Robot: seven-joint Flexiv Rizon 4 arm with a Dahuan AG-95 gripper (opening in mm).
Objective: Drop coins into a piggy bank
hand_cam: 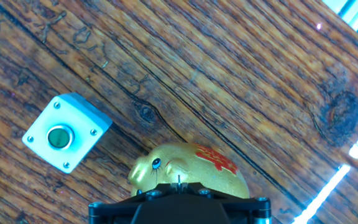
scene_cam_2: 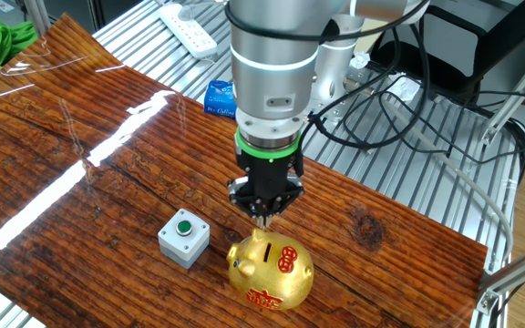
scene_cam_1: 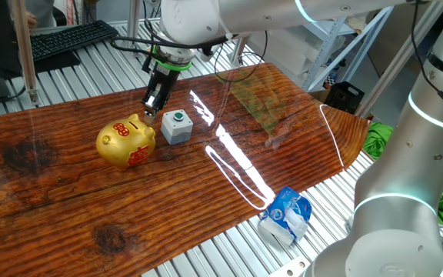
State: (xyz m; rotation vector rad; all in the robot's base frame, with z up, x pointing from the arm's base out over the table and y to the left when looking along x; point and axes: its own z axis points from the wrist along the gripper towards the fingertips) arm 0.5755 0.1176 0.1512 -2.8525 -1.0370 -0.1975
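1. The gripper [scene_cam_2: 262,217] is pinched right down, fingers nearly together, pointing straight at the table. If there's a coin between the tips I honestly can't make it out in either fixed view; the hand view shows a thin sliver sticking out right at the bottom edge, could be a coin on edge, can't say for sure.

2. The piggy bank [scene_cam_2: 272,269] sits on the wooden tabletop [scene_cam_1: 68,192], just beside the grey button box [scene_cam_2: 183,236]. Using that box as the landmark: from one fixed view the pig is on its left, from the other fixed view on its right.

3. The bit that matters: the slot [scene_cam_2: 271,247] on the pig's back is off to one side of the fingertips, tips hovering by the pig's head, not touching as far as I can see.

4. The slot's long axis runs across the pig's back, side to side. Seems to me the pinch line needs to sit parallel to that, or a coin would land flat on the gold shell and skid off.
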